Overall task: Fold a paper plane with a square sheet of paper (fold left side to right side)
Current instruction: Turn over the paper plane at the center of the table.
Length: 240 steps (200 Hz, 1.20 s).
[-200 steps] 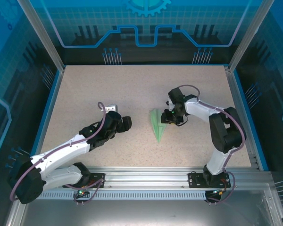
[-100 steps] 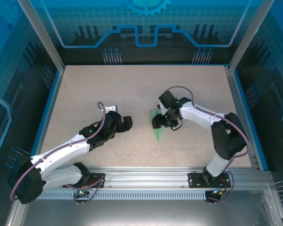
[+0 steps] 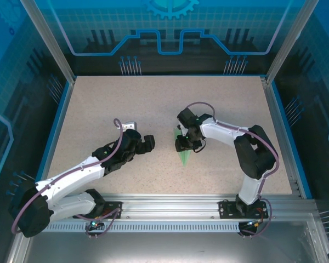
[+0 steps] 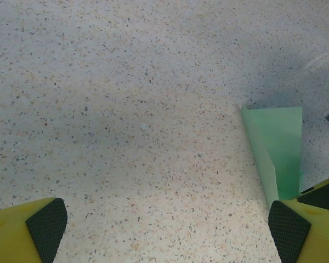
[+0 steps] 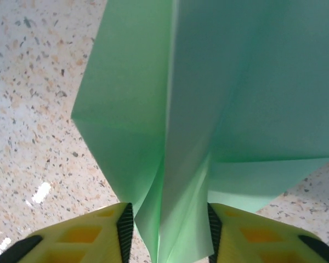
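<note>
Our right gripper (image 5: 169, 222) is closing around the paper plane (image 5: 219, 98) at its centre fold; our left gripper (image 4: 167, 226) gapes empty. Next, we judge, sharpen that crease.

My left arm (image 3: 71, 178) & right arm (image 3: 225, 130): white shells, black joints/wrists, big black shoulder housings. Grey-purple cable (image 3: 119, 134) loops off each. Bases on silver alu rail (image 3: 170, 205) w/ screws. My left gripper (image 4: 164, 233) & right gripper (image 5: 169, 233): yellow fingers (image 4: 11, 235), black pads (image 4: 45, 226), cross-hatch txtr on left; right has hollow cutouts.

The paper plane (image 3: 183, 155) lies on the table (image 3: 153, 104).
</note>
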Motion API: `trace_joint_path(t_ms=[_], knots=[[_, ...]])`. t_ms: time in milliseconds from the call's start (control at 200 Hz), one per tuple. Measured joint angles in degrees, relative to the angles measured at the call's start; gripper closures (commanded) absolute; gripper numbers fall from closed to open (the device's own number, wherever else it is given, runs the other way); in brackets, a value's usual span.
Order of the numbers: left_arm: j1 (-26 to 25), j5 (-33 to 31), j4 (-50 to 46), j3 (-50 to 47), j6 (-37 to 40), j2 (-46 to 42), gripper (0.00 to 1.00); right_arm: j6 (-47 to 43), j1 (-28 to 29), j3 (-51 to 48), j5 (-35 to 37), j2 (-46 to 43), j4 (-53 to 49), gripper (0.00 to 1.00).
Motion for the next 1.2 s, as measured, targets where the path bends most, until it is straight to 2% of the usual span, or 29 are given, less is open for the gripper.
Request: trace_joint_path(t_ms=[215, 355, 490, 690, 985, 1201], knots=[[0.0, 0.02, 0.0, 0.0, 0.02, 0.0, 0.01, 0.09, 0.04, 0.72, 0.76, 2.16, -0.2, 0.7], [0.0, 0.87, 0.02, 0.0, 0.22, 0.0, 0.01, 0.7, 0.07, 0.92, 0.98, 3.65, -0.22, 0.84], [0.0, 3.87, 0.83, 0.0, 1.84, 0.0, 0.02, 1.14, -0.2, 3.02, 1.14, 4.24, -1.31, 0.89], [0.0, 9.38, 3.17, 0.0, 5.18, 0.02, 0.02, 1.11, -2.95, 14.64, 2.49, 8.0, -5.42, 0.89], [0.0, 13.0, 3.67, 0.02, 7.45, 1.22, 0.02, 3.8, -6.08, 33.99, 7.87, 21.38, -11.67, 0.88], [0.0, 13.79, 3.67, 0.13, 7.82, 1.49, 0.02, 4.7, -6.08, 38.75, 9.11, 25.68, -14.64, 0.87]])
